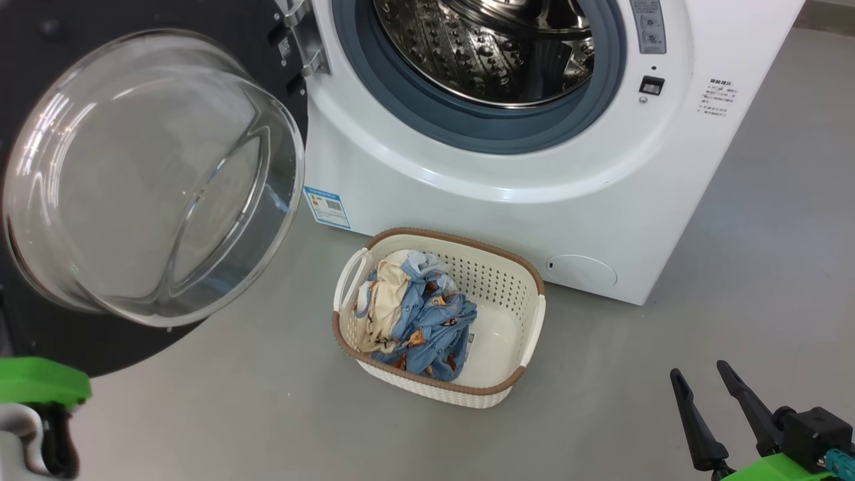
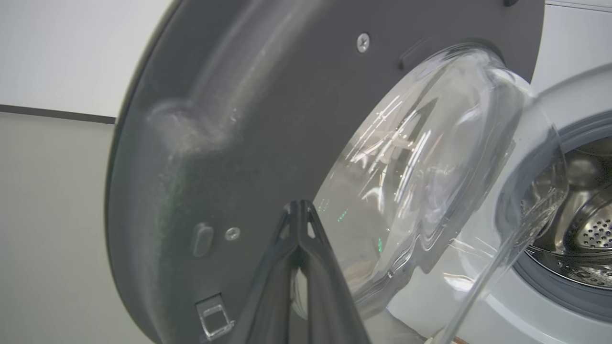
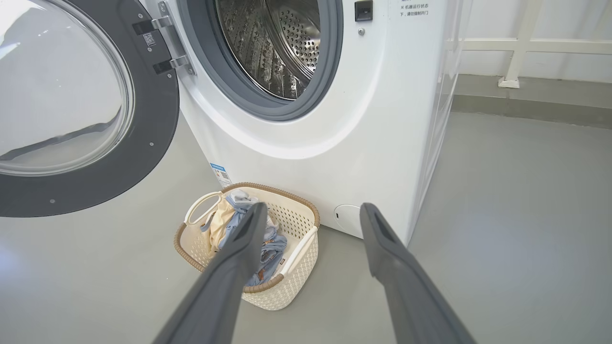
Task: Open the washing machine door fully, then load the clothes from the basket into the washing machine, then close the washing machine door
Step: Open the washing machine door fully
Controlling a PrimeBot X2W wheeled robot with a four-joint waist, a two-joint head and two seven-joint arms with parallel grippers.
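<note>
In left wrist view, left gripper [image 2: 299,212] pressing fingers [image 2: 325,286] flat together, tips meeting in one point, nothing sitting between them; in head view, green block [image 1: 40,382] of left wrist showing at lower left corner, pale forearm [image 1: 15,427] hanging just below it; right gripper [image 1: 701,371] sitting at lower right, pointing up and leaning slightly left, gripping nothing; in right wrist view, right fingers [image 3: 224,277] spreading wide from bottom edge, tips standing well apart.

Head looks down; all 3 share the door [image 1: 153,180].
</note>
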